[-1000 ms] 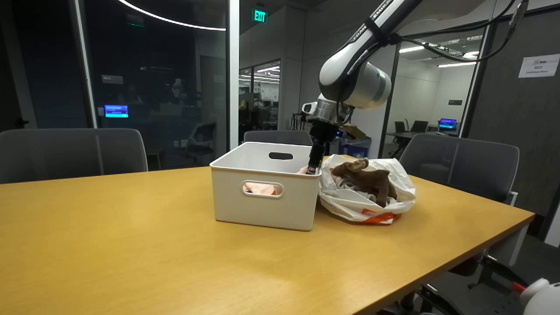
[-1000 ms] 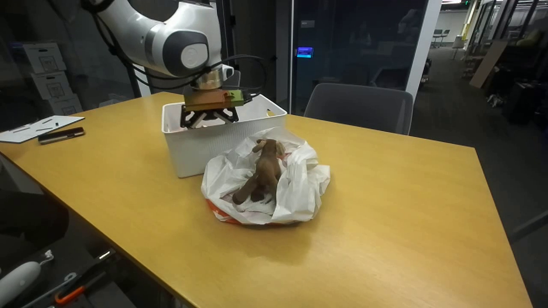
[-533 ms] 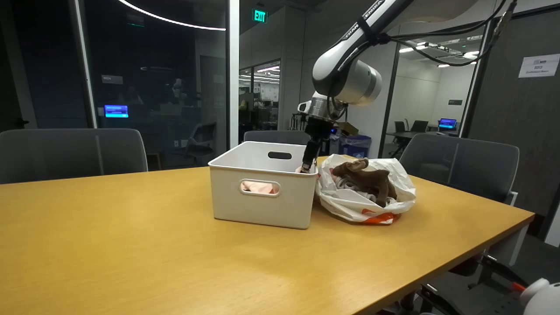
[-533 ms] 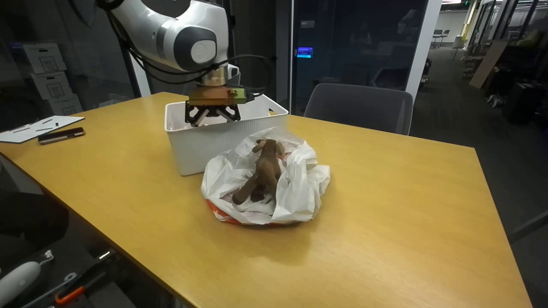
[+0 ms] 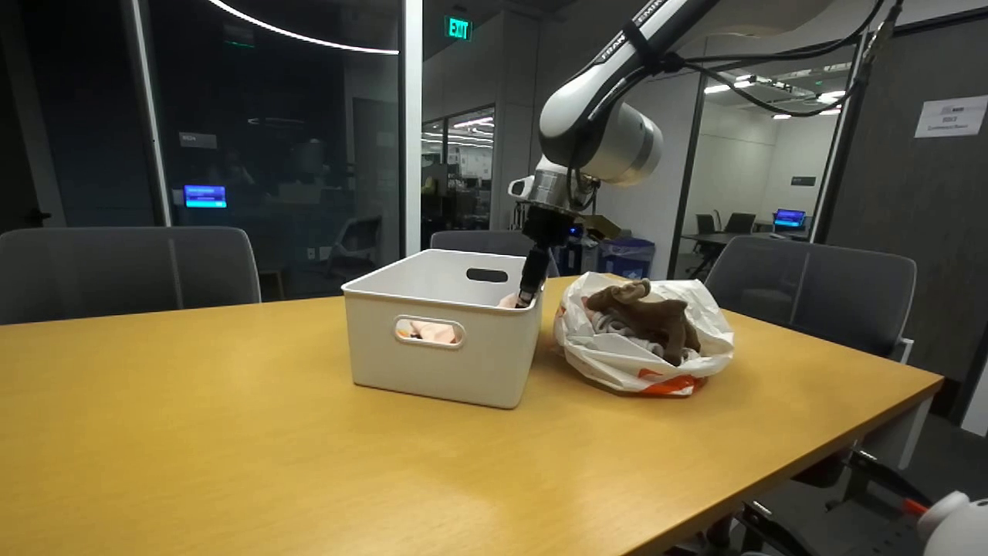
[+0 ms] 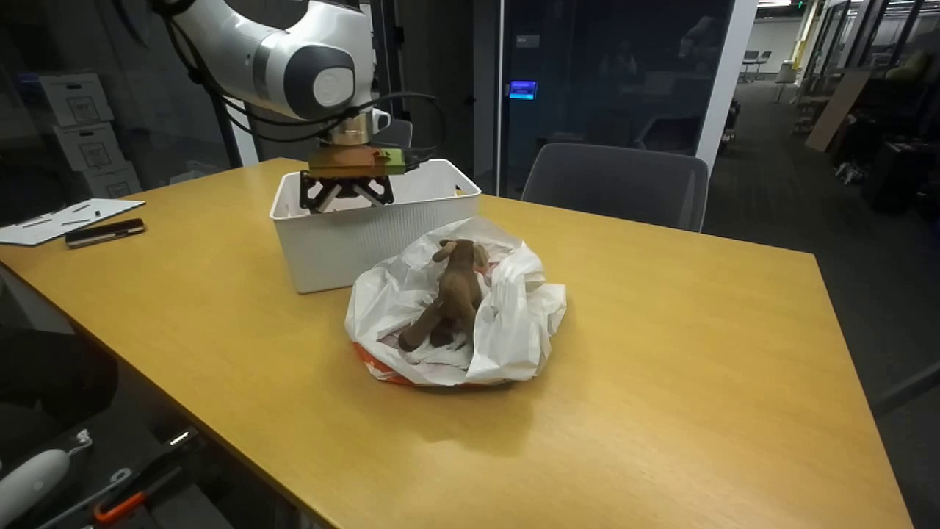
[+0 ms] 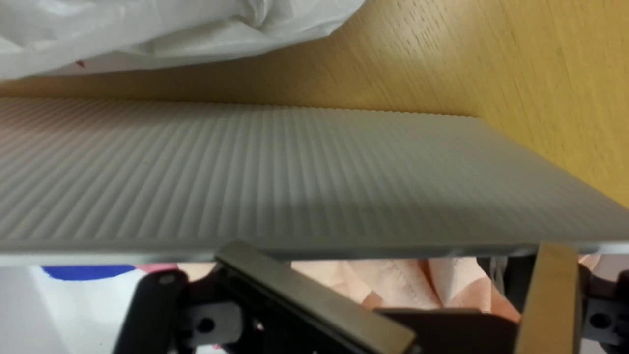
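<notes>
Where the white bin has its ribbed long wall, the gripper sits just inside, tilted, its tips sunk below the rim, and its jaws stand well apart in the wrist view. Between them shows peach cloth-like material, which lies in the bin and is also seen through the bin's oval handle hole; whether the tips touch it is not clear. Off to one side of the gripper, in the bin too, is a white item with a blue patch. The robot arm slants down from above the bin. Just outside the ribbed wall is a crumpled white plastic bag with orange-red print, a thin strip of the yellow wooden table showing between bag and bin in the wrist view. A brown plush animal lies in the bag's mouth, over pale fabric, beside the bin. Well apart from the bin, on the table, are a white sheet and a dark oblong object. Behind the bin in an exterior view are a chair back and, farther off, a blue container; a grey chair stands past the table's edge, to the bin's right in an exterior view.
</notes>
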Controlling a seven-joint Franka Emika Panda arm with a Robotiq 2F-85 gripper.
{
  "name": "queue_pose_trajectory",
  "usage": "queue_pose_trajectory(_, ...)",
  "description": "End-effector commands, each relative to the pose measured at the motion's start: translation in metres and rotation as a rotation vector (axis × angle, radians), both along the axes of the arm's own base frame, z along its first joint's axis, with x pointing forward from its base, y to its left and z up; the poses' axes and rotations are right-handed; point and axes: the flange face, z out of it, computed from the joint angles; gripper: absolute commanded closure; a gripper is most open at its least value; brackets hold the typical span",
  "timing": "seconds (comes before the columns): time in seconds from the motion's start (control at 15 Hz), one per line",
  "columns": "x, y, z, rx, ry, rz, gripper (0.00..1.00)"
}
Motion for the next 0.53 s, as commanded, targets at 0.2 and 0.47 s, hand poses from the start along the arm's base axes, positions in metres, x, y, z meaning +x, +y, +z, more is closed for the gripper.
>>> queue_pose_trajectory(0.2, -0.013, 0.039, 0.037, -0.111, -0.189, 0.140, 0.00)
queue_pose_trajectory(0.47, -0.018, 0.054, 0.052, -0.135, -0.221, 0.151, 0.00)
